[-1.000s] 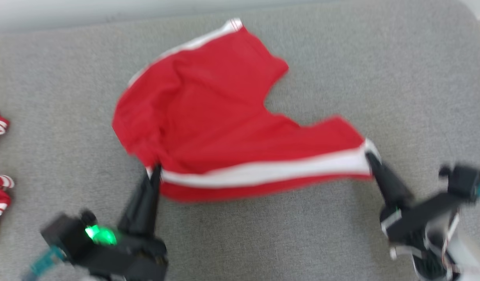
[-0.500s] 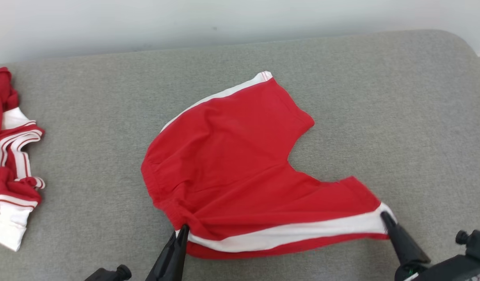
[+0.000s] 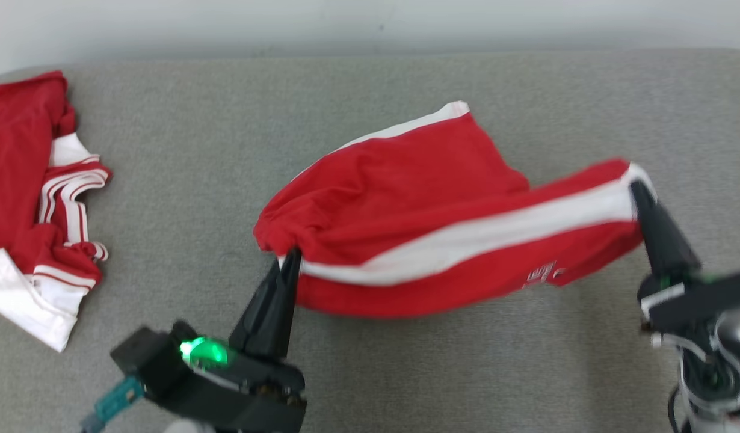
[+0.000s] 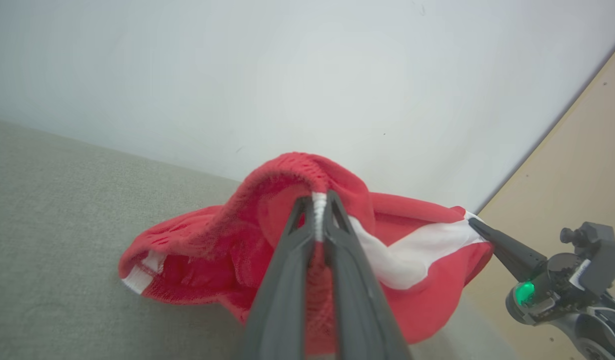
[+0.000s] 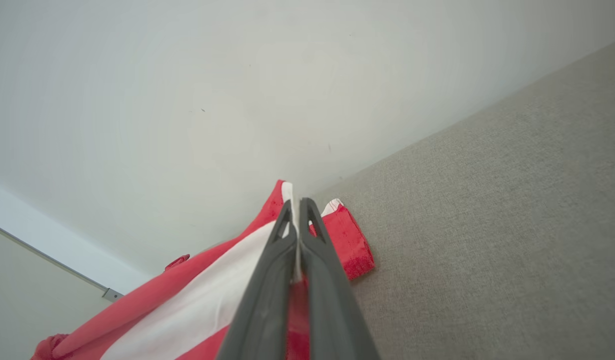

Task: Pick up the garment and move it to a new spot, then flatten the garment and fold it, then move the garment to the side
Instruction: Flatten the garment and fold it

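The garment (image 3: 418, 198) is a pair of red shorts with a white side stripe, held up over the grey cushion (image 3: 225, 150) and stretched between both grippers. My left gripper (image 3: 290, 255) is shut on the waistband end, with red and white cloth (image 4: 307, 180) pinched between its fingers. My right gripper (image 3: 636, 187) is shut on the leg hem at the white stripe, seen up close as fabric (image 5: 212, 305) clamped between the dark fingers. The far leg (image 3: 448, 120) still trails toward the cushion.
A second red-and-white garment (image 3: 39, 198) lies crumpled at the cushion's left edge. A pale wall (image 3: 370, 24) runs behind the cushion. A light wooden panel stands beyond the cushion's right end.
Both grippers have lifted the near edge of the shorts up and away from me, the right end rising most. The head camera has shifted too.
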Controlling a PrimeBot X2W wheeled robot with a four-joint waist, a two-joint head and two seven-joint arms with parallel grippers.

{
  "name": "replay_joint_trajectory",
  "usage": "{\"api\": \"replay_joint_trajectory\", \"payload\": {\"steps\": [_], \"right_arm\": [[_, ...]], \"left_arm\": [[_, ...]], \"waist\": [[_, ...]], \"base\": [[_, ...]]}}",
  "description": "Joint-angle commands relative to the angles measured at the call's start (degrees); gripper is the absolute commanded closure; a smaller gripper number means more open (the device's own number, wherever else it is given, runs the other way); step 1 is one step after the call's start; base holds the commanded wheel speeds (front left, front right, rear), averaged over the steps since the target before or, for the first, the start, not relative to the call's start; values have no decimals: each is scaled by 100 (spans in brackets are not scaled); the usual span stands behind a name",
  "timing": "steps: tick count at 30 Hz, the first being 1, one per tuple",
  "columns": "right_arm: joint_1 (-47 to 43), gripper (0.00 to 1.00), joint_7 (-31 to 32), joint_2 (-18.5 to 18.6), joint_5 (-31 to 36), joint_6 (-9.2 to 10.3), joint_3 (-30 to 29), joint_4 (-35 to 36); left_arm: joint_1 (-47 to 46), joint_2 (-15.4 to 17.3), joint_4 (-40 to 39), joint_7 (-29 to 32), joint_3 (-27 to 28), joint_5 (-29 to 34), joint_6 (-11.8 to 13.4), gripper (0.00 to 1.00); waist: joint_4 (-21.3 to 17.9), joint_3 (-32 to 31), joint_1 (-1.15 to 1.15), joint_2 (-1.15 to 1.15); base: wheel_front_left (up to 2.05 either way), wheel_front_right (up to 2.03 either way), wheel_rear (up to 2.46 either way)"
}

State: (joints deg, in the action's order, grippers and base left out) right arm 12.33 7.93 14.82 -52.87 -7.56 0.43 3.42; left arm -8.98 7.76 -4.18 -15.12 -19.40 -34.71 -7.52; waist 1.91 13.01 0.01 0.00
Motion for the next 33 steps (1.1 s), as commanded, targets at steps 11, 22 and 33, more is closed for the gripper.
{"api": "replay_joint_trajectory", "payload": {"steps": [11, 22, 33], "right_arm": [[2356, 100, 186, -331, 611, 14, -96, -1860], [4110, 100, -446, -324, 1486, 15, 419, -4200], [4795, 0, -1033, -207, 1917, 15, 1006, -5760]], "left_arm": [[-1516, -232, 1205, -4, -108, -670, 12, 100], [-2481, -440, 2456, -4, 1, -712, 11, 100], [-2743, -475, 2826, -4, -157, -279, 13, 0]], "waist": [[615, 746, -1, 0], [832, 1164, -1, 0], [879, 1115, -1, 0]], "base": [[0, 0, 0], [0, 0, 0], [0, 0, 0]]}}
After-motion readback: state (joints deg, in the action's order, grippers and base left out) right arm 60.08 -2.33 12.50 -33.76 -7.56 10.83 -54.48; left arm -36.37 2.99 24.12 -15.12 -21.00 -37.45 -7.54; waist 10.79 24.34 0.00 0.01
